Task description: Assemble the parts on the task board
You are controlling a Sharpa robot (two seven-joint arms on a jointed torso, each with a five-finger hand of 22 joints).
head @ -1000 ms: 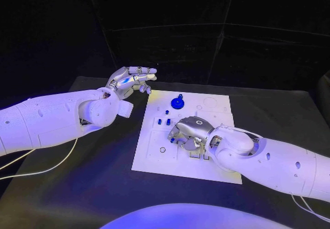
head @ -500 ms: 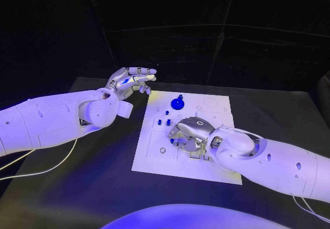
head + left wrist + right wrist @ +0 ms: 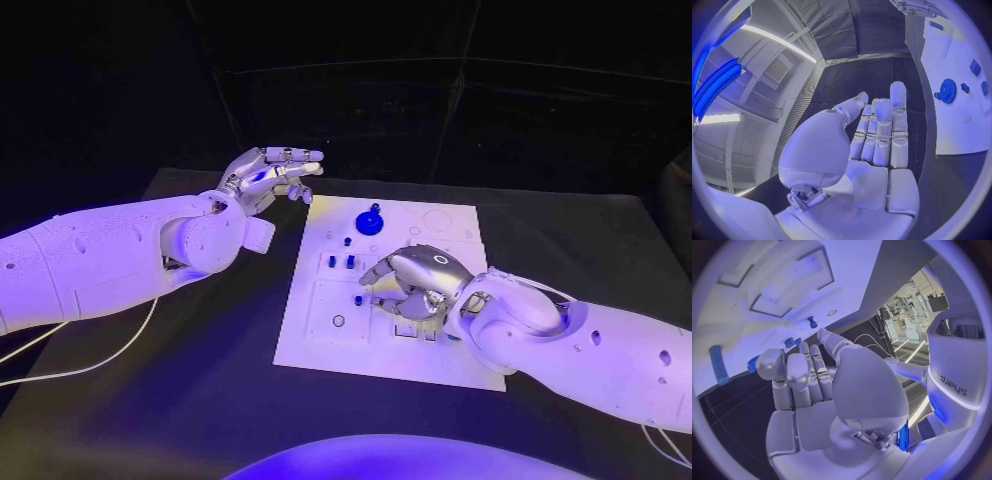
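Small stiff blue pegs, likely light: pinch by the sides. Right hand over the board, grip unclear; left hand open, empty.

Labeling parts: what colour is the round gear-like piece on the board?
Blue; the gear-like piece shows best in the left wrist view.

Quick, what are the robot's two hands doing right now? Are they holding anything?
Left hand: open, holding nothing, raised off the task board.
Right hand: over the board, fingers curled down; whether it holds a part cannot be told.
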